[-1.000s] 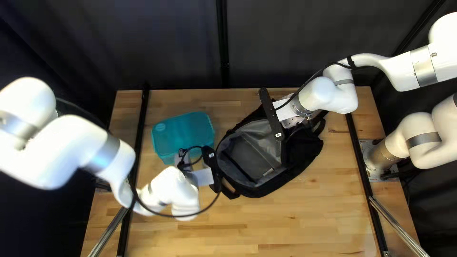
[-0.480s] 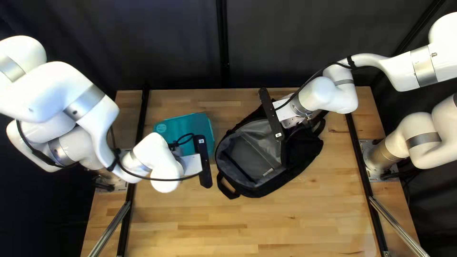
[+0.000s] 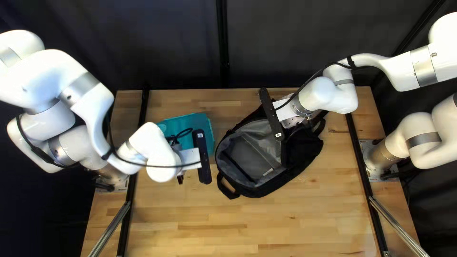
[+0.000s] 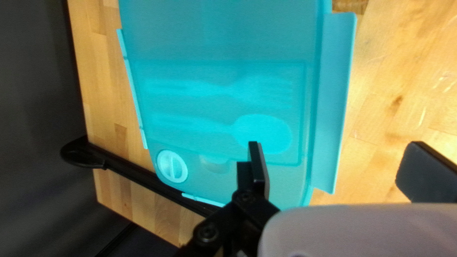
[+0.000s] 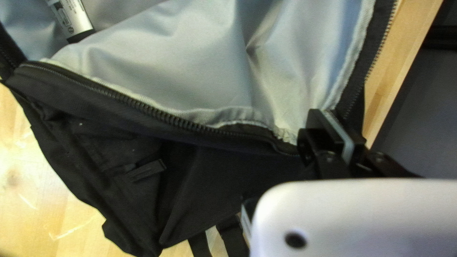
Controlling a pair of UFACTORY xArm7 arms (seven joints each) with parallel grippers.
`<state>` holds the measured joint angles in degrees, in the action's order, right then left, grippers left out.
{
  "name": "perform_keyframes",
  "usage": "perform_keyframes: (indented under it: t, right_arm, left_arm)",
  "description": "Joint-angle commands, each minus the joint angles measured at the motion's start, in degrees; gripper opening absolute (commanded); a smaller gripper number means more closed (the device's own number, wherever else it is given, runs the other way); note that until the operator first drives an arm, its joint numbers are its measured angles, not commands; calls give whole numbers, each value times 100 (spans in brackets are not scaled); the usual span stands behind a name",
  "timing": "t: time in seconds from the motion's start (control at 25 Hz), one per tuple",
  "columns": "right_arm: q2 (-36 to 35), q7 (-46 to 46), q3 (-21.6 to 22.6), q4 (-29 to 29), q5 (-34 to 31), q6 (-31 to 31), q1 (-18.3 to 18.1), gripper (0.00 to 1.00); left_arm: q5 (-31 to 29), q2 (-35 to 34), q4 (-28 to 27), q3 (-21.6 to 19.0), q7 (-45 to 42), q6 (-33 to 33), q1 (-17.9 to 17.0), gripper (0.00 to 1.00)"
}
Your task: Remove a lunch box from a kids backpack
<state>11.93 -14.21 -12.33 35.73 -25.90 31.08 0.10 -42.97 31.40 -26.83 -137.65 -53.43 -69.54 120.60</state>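
My left gripper (image 3: 202,157), open in the left wrist view (image 4: 340,166), hovers over the near side of the teal lunch box (image 3: 193,124). One finger overlaps the box (image 4: 219,47); the other is over bare wood beyond its side flap. A fork and spoon show through the lid. To the right of it lies the black backpack (image 3: 302,164), unzipped, its grey lining exposed. At the backpack's upper edge, my right gripper (image 3: 272,114) has its fingertips hidden from above; the right wrist view shows this gripper (image 5: 333,133) pinching the zippered rim of the backpack (image 5: 204,166).
The wooden table (image 3: 238,223) extends along the near side. Black rails (image 3: 138,138) run down its left and right sides. A dark curtain (image 3: 176,43) hangs behind the far edge. One backpack strap loop (image 3: 228,192) sticks out toward the lunch box.
My left gripper has turned but barely shifted from its place. The lunch box, backpack and right arm look unmoved.
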Motion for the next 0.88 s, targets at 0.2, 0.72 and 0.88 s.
perform_keyframes:
  t: [0.2,0.72,0.88]
  right_arm:
    - [0,0,0,0,0,0,0,0]
    - [0,0,0,0,0,0,0,0]
    - [0,0,0,0,0,0,0,0]
  left_arm:
    - [133,1685,-257,-45,738,-527,657,100]
    - [917,1534,-1790,-658,706,-1472,392,100]
    - [917,1534,-1790,-658,706,-1472,392,100]
